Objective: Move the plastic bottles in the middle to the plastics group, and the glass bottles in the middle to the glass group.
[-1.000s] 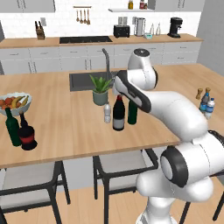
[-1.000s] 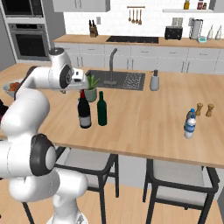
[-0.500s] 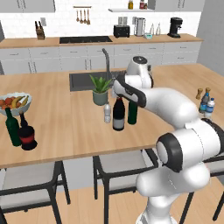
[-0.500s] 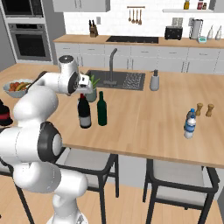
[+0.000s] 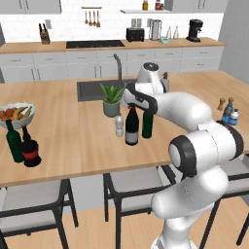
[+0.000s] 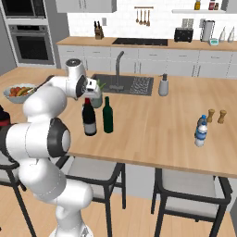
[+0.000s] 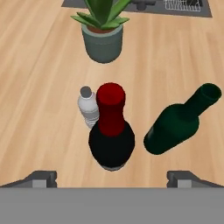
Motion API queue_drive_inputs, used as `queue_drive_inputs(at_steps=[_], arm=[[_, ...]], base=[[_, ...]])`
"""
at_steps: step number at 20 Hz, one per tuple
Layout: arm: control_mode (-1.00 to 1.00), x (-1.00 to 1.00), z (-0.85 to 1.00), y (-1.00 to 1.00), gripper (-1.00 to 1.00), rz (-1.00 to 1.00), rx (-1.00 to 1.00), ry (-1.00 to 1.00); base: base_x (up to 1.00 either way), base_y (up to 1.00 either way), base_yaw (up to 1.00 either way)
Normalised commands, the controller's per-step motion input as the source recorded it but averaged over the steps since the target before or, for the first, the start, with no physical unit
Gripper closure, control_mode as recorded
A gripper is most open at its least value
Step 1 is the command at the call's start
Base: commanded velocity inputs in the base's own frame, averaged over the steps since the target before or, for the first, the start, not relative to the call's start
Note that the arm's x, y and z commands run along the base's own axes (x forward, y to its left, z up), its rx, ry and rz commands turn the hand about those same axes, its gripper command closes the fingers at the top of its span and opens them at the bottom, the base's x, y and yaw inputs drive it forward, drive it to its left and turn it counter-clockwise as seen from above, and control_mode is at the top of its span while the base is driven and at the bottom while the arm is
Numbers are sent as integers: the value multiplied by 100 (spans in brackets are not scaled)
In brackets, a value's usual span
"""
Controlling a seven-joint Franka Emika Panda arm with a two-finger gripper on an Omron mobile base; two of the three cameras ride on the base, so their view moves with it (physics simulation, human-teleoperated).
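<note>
Gripper (image 7: 111, 178) hanging wide open over the middle bottles, nothing in it.

Closest under the hand is the wine bottle (image 7: 111, 139) with the red foil, standing upright on the island counter (image 5: 73, 146). The small clear plastic bottle (image 7: 88, 107) sits just beside it, and the shorter green bottle (image 7: 177, 122) stands near on the other side. Further back there's a potted plant (image 7: 102, 35), then the sink (image 6: 122, 84). Glass group (image 5: 22, 146) is well apart at one end of the counter, plastics group (image 5: 230, 113) at the other.
</note>
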Motion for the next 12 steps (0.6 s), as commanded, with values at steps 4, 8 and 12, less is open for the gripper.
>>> queue_drive_inputs(at_steps=[4,8,12], arm=[[-100,3,-29,0,-100,-1,0,7],[-100,6,-19,0,-100,-1,0,3],[-100,19,-15,4,-100,-1,0,0]], base=[[0,0,0],[0,0,0],[0,0,0]])
